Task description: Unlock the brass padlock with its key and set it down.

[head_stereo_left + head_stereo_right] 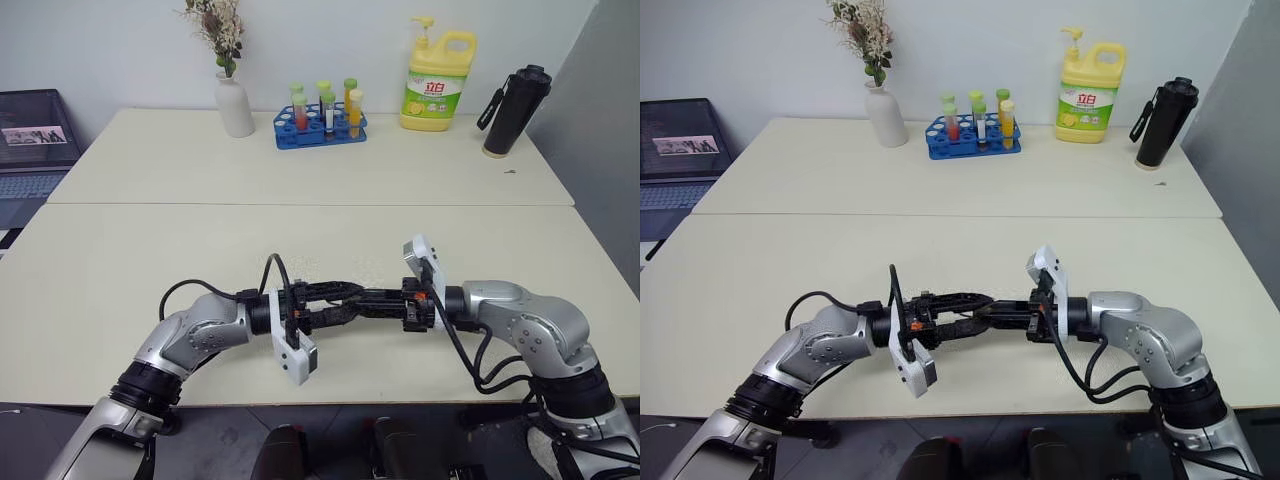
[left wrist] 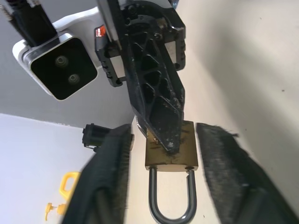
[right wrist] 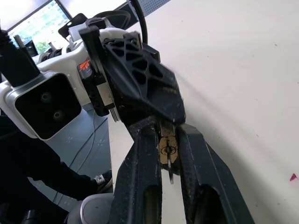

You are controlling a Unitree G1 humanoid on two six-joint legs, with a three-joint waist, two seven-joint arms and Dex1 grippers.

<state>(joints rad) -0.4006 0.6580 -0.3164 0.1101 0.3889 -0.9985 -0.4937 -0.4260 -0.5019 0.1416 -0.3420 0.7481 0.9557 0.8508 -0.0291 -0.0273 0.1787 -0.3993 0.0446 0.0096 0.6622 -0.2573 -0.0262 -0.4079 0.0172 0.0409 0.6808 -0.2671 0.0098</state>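
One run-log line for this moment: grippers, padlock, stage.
left gripper: jaws open around padlock | right gripper: shut on padlock | shackle: closed | stage: not set down

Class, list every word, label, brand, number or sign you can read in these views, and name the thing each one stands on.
"立白": on the green label of the yellow detergent bottle at the back of the table. The smaller print beneath it is too small to read.
Brass padlock: no readable marking.
Laptop screen: its content is too small to read.
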